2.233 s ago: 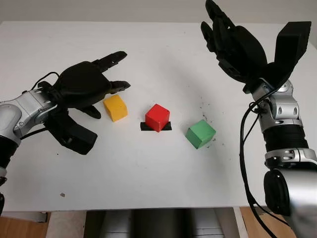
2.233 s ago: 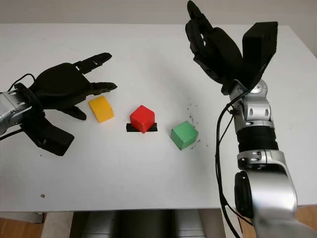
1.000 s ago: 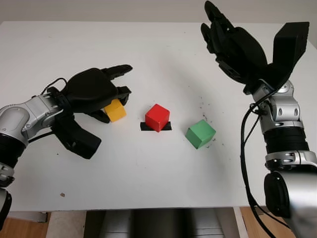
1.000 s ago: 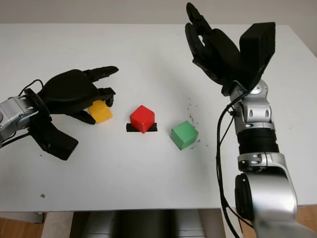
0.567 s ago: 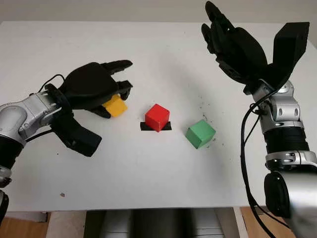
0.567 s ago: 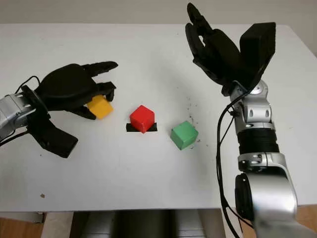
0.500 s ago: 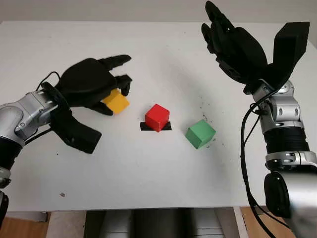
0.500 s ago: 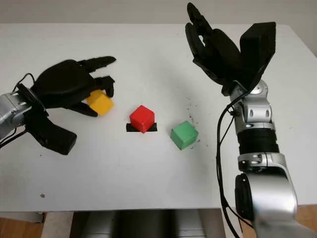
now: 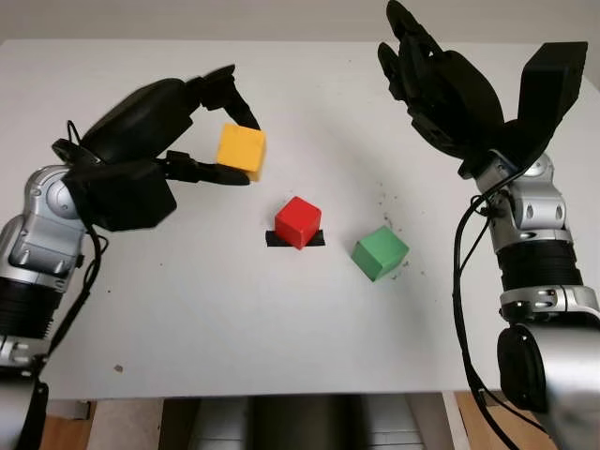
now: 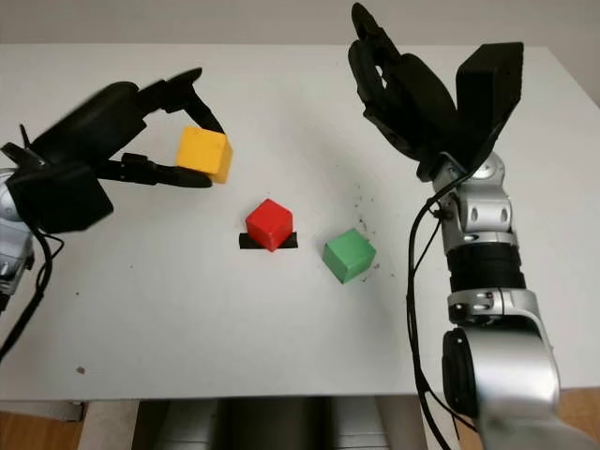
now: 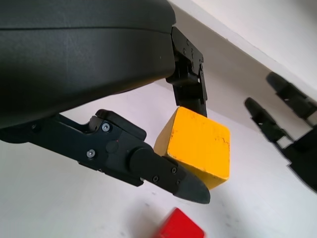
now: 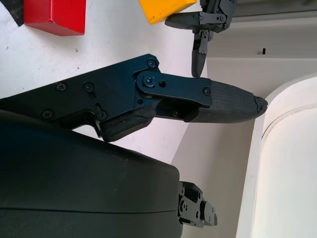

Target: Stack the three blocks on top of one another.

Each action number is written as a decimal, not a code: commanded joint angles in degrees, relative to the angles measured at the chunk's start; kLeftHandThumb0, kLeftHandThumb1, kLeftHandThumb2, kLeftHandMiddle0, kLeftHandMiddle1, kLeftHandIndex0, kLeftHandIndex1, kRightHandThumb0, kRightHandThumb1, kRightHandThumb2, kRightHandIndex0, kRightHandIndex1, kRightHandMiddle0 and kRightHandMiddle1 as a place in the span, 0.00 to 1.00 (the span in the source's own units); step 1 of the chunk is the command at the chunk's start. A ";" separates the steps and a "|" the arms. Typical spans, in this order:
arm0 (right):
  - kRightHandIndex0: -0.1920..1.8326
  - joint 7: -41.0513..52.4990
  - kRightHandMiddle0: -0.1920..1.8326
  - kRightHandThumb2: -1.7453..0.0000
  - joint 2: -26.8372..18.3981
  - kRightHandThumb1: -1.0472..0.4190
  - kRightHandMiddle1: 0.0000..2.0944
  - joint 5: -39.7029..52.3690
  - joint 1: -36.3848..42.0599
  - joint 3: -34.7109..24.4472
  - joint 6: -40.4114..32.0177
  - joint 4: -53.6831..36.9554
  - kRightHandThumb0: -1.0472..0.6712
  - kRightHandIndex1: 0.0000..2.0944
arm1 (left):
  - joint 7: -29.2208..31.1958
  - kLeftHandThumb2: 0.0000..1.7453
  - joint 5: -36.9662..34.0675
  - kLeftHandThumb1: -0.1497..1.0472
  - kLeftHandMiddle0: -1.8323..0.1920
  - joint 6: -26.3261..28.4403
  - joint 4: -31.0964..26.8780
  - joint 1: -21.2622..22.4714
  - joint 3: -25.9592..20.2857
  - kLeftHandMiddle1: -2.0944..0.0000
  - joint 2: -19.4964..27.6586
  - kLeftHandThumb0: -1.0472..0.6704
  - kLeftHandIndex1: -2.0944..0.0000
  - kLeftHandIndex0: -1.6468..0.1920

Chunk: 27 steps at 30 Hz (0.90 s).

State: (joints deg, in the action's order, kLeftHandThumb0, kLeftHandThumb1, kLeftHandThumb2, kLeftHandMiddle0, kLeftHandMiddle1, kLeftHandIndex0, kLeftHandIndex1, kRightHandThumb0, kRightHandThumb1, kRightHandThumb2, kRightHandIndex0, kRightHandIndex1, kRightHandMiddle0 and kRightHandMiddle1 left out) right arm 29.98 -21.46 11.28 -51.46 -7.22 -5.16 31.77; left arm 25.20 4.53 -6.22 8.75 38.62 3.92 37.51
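Yellow block [image 9: 241, 150] sits pinched between the left hand's [image 9: 164, 131] fingertips, clear of the table [image 9: 281, 309]; right hand [image 9: 441, 84] hovers open, holding nothing.

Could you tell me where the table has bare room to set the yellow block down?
Bare table runs along the near edge before the red block and green block, and left of red. Between those two it's tight. The left hand holds the yellow block aloft.

White table [image 9: 281, 356] (red block [image 9: 298, 221], green block [image 9: 380, 252])
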 commanded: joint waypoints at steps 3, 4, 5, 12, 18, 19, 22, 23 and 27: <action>0.00 -0.13 0.00 0.65 0.10 0.00 0.00 0.15 0.33 -0.24 0.46 -0.70 0.14 0.00 | 1.56 0.03 -3.15 0.99 0.88 4.70 -4.09 -1.35 -1.80 0.98 -2.46 0.30 0.31 0.71; 0.00 -0.09 0.00 0.65 0.14 0.00 0.00 0.14 0.38 -0.19 0.54 -0.67 0.14 0.00 | 1.73 0.03 -3.48 0.99 0.89 5.96 -4.86 -1.68 -1.82 0.98 -2.99 0.30 0.31 0.71; 0.00 -0.06 0.00 0.65 0.17 0.00 0.00 0.12 0.42 -0.14 0.58 -0.70 0.14 0.00 | 1.87 0.03 -3.71 0.99 0.90 6.93 -5.49 -1.93 -1.88 0.99 -3.37 0.30 0.31 0.72; 0.00 0.20 0.00 0.64 0.18 0.00 0.00 0.18 0.83 -0.19 0.62 -1.11 0.14 0.00 | 1.31 0.03 -5.89 0.97 0.93 14.15 -7.80 -3.54 -1.70 0.98 -8.06 0.31 0.33 0.69; 0.00 0.18 0.00 0.64 0.10 0.00 0.00 0.20 1.17 -0.26 0.91 -1.37 0.15 0.00 | 2.47 0.03 -4.48 0.98 0.93 14.49 -6.37 -3.01 -0.07 0.98 -9.45 0.30 0.27 0.71; 0.00 0.12 0.00 0.64 0.15 0.00 0.00 0.26 1.17 -0.31 0.80 -1.38 0.15 0.00 | 2.69 0.03 -4.28 0.98 0.93 14.06 -5.81 -2.74 0.08 0.97 -9.64 0.30 0.26 0.71; 0.00 -0.21 0.00 0.65 0.33 0.00 0.00 0.30 1.14 -0.37 0.69 -1.20 0.14 0.00 | 2.81 0.03 -3.21 0.98 0.93 13.33 -4.46 -1.94 0.63 0.97 -10.06 0.30 0.25 0.72; 0.00 -0.36 0.00 0.65 0.40 0.00 0.00 0.29 1.18 -0.38 0.69 -1.18 0.14 0.00 | 2.74 0.03 -2.72 0.98 0.92 12.97 -3.83 -1.57 0.92 0.97 -10.16 0.29 0.24 0.72; 0.00 -0.39 0.00 0.65 0.55 0.00 0.00 0.52 1.32 -0.47 0.96 -1.06 0.14 0.00 | 2.45 0.03 -0.67 0.98 0.91 11.85 -1.58 -0.10 2.10 0.97 -10.64 0.29 0.22 0.72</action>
State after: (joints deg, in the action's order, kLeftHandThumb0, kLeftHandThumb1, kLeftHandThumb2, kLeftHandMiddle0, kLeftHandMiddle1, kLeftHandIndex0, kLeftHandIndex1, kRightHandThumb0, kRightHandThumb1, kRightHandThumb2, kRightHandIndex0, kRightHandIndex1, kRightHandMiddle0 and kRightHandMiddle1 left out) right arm 29.62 -21.06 11.53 -50.34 -7.33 -4.89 31.53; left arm 27.80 3.31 6.51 7.06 36.68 5.54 27.41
